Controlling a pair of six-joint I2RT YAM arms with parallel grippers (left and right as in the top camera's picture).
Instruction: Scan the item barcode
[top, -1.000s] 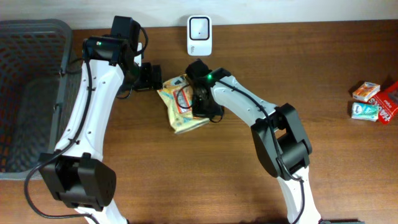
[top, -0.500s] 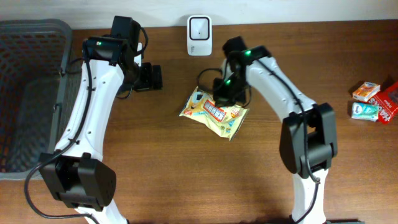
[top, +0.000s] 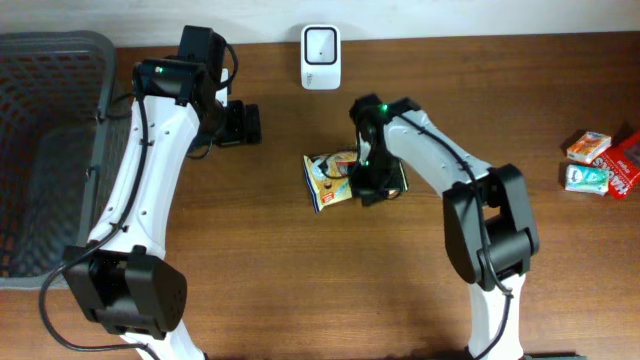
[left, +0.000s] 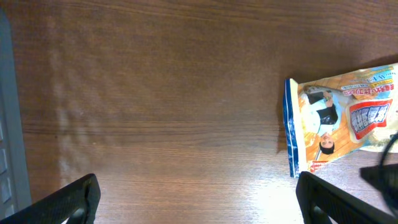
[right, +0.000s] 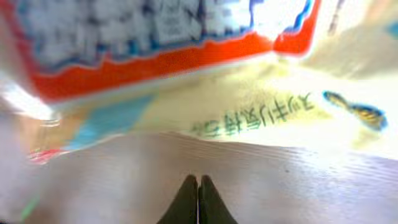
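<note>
- Since half a second ago, seen from overhead, the right gripper (top: 374, 186) has dropped nearer the table's middle and the snack packet (top: 328, 180) has turned with it, now bunched shorter; the left arm has not moved.
- Overhead: the packet lies on the wooden table (top: 300, 290) below the white scanner (top: 320, 57), apart from it. The left gripper (top: 246, 124) hangs well left of the packet. A grey basket (top: 50, 45) sits far left and small boxes (top: 600, 165) far right.
- Left wrist: the left gripper (left: 199, 200) is spread wide and grasps nothing, with bare wood between its fingers (left: 69, 200); the packet (left: 339, 118) lies flat at the right.
- Right wrist: the right gripper (right: 198, 200) has its fingertips pressed together, holding nothing, beside the packet's pale edge, and the blurred packet (right: 186, 68) fills the view.
</note>
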